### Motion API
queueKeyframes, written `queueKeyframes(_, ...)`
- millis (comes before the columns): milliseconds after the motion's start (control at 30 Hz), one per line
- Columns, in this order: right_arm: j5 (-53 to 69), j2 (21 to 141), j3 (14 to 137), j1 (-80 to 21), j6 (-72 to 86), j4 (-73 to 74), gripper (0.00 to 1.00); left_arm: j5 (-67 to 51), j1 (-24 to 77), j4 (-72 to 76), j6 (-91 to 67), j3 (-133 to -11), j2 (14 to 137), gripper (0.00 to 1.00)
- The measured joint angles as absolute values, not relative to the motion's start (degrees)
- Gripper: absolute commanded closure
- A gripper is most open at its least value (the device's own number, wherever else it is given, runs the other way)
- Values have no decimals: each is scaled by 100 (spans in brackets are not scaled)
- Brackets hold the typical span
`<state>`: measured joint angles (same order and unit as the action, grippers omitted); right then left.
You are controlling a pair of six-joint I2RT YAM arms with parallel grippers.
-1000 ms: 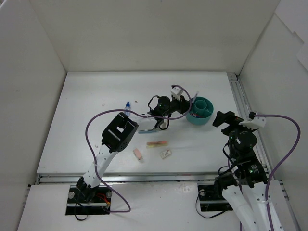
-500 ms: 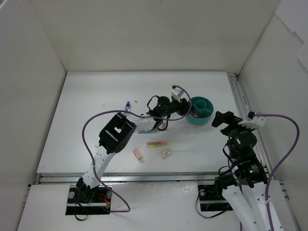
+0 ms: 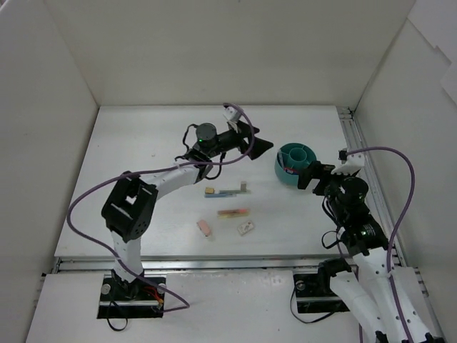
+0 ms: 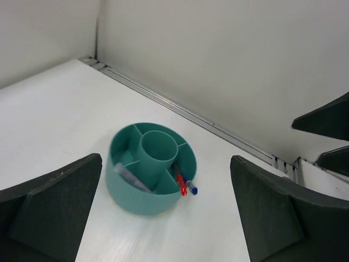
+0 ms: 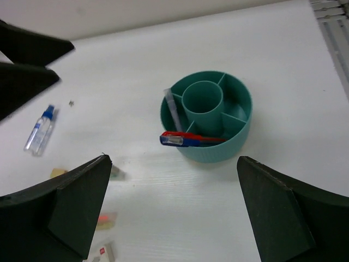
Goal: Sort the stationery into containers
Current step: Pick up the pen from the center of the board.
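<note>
Pens [image 5: 191, 140] sit in the bowl [image 5: 218, 153]; I've erasers [image 3: 204, 228], stick [image 3: 233, 213] and bottle [image 5: 39, 131] left; left tool [image 4: 163, 213], right tool [image 5: 174, 213] gape empty.

We logged the bowl [image 5: 218, 152]: teal plastic, smooth, with a soft sheen. Table [image 5: 305, 65]: white board, matt, faintly streaked. Bottle [image 5: 38, 131]: clear plastic, glossy, blue cap. Left gripper [image 4: 164, 158], fingers [image 4: 49, 213]: dark plastic, matt and finely grained. Rail [image 4: 218, 132]: bare metal, dull. Cable [image 3: 412, 182]: purple sheath, smooth. Walls [image 4: 218, 43]: white panel, matt and smooth, as we found them.
</note>
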<state>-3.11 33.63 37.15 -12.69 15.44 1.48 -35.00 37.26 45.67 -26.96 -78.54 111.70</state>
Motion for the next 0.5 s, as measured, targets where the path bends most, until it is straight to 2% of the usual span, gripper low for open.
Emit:
queueKeyframes(200,718,4261,4112,-1656,786,163,2,-3887,2596,4123,-2987,-6578,9675,0)
queueKeyframes(300,1079,5151,4574,-2327,189,176,2,-3260,2324,2753,-2759,-6163,8875,0)
queueKeyframes(500,1500,7736,5754,-3651,-1240,423,2,-1573,2648,650,-2405,-5365,7098,0)
